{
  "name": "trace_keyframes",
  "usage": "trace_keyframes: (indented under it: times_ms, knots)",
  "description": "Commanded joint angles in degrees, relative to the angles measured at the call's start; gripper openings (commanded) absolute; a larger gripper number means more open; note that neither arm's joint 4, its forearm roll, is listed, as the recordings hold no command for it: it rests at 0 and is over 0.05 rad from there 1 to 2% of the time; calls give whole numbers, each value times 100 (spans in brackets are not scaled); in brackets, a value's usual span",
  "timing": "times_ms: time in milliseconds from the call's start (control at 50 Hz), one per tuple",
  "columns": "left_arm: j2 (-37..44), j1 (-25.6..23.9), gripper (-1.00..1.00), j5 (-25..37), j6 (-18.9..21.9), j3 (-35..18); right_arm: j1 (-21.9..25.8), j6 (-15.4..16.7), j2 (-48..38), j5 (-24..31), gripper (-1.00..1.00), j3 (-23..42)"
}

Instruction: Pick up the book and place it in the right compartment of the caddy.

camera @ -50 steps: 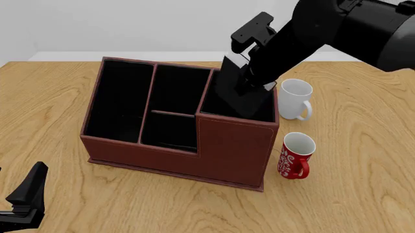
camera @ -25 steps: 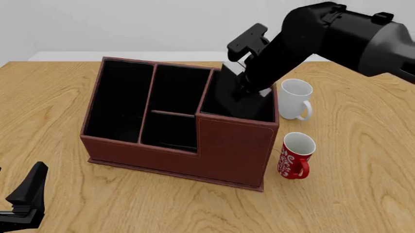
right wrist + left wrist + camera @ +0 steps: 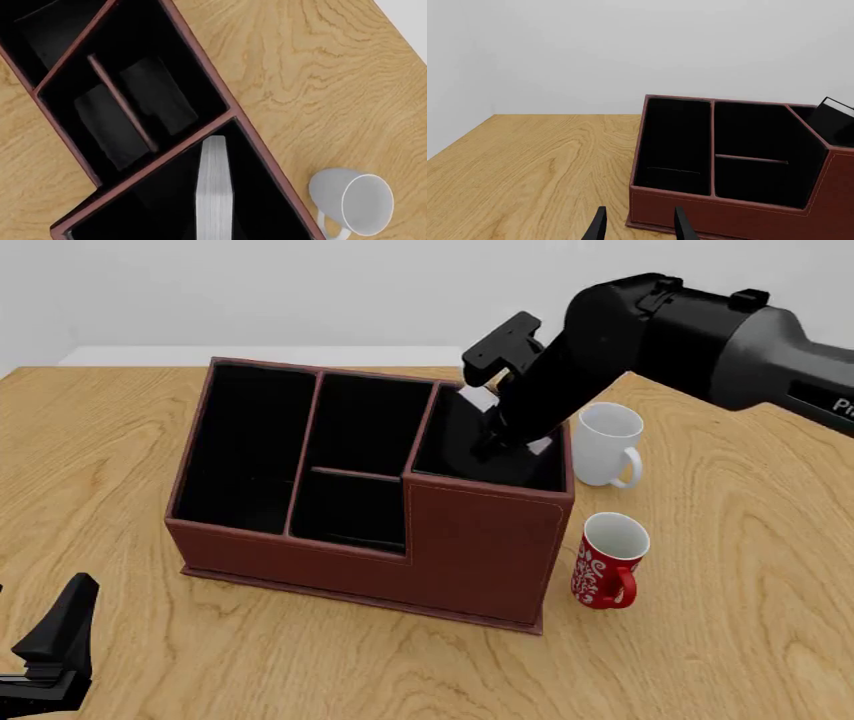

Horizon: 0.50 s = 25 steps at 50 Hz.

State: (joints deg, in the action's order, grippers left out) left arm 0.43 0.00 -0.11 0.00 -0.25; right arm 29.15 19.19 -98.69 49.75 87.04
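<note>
On the table [image 3: 747, 570], the right gripper [image 3: 497, 445] reaches into the caddy [image 3: 467, 550]; book [image 3: 213, 192] directly below it, grip unclear.

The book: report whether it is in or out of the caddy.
In. The book stands on edge inside the right compartment of the caddy, page edges up.

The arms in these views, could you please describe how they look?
The right arm is thick, rounded and glossy black, fading to a dark grey segment with white lettering cut off by the picture's edge. Its tool carries a boxy black block. The left tool shows two slim black fingers.
</note>
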Motion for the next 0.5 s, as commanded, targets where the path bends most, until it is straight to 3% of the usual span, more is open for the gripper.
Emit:
trace_keyframes:
  times_ms: [20, 260, 280, 300, 320, 500]
  knots:
    - [0, 0, 100, 0, 0, 0, -60, -112, -79, -85, -100, -95]
    - [0, 0, 100, 0, 0, 0, -102, -105, -139, -123, -100, -122]
    - [0, 0, 100, 0, 0, 0, 120, -388, -42, -117, 100, -221]
    - [0, 0, 100, 0, 0, 0, 121, -389, -40, -118, 100, -223]
    - [0, 0, 100, 0, 0, 0, -77, -141, -134, -109, 100, -140]
    - [0, 0, 100, 0, 0, 0, -56, -154, -15, 7, 100, -13]
